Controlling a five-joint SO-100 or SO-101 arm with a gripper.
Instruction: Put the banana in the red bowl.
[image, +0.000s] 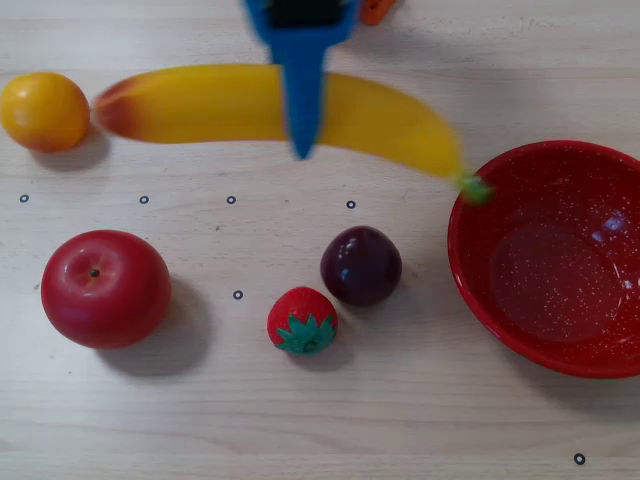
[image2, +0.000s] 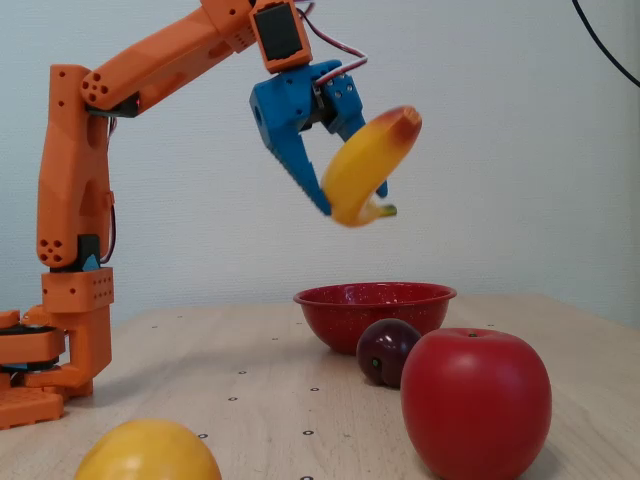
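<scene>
We find the blue two-finger gripper (image2: 322, 190) of the orange arm (image2: 75, 180) raised well above the table, its fingers pinching the long curved glossy yellow plastic banana (image2: 368, 165) at about mid-length. In the fixed view the banana hangs clear of every surface, tilted, its orange-red end uppermost and its small green tip lowest. In the overhead view we see the banana (image: 380, 120) lying across the upper part of the picture, with one blue finger (image: 303, 95) crossing in front of it; the green tip overlaps the left rim of the large round glossy red bowl (image: 480, 265), while the orange-red end lies just beside the round yellow-orange fruit (image: 44, 111) at the upper left.

We note that the red bowl (image2: 330, 310) stands on the pale wood-grain table (image: 420, 420), its white-speckled inside holding nothing. Left of it in the overhead view sit a dark purple plum (image: 361, 265) and a red strawberry with a green leafy cap (image: 302, 321), near each other but apart. A large glossy red apple (image: 105, 288) stands well to the left. The banana appears slightly blurred in both views.
</scene>
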